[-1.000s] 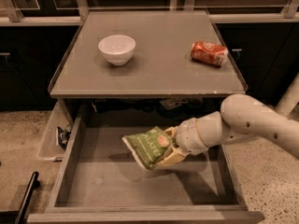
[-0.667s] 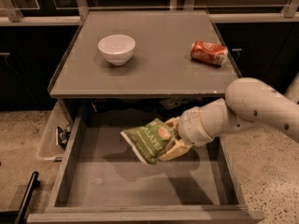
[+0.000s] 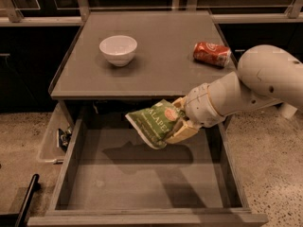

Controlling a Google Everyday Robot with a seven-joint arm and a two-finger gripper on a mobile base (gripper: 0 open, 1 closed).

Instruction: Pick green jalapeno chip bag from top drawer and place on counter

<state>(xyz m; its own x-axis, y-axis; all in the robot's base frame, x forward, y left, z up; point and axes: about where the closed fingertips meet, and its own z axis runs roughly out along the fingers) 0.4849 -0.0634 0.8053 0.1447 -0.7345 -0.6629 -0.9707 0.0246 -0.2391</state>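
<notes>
Green jalapeno chip bag [image 3: 154, 122] hangs in the air over the open top drawer [image 3: 142, 183], clear of its gray bottom, where its shadow lies just beneath it. The bag sits right below the front edge of the bench [image 3: 161, 74], a little right of the middle, tilted so its white edge points down and to the left. The hand [image 3: 177, 120] is clenched on the bag's right side, one pale finger [image 3: 179, 103] above and another below, pinching the crinkled foil between them. The white arm [image 3: 246, 89] reaches in from the right, its thick elbow bulging past the bench's front right corner.

Up on the bench, a white bowl [image 3: 118, 49] stands towards the left edge, about halfway back. A crushed red can [image 3: 211, 54] lies on its side near the right edge, well apart from the bowl. A small clear bin [image 3: 49, 141] hangs beside the drawer's left wall, with something dark in it that I can't make out. Speckled floor [image 3: 272, 164] shows on both sides.
</notes>
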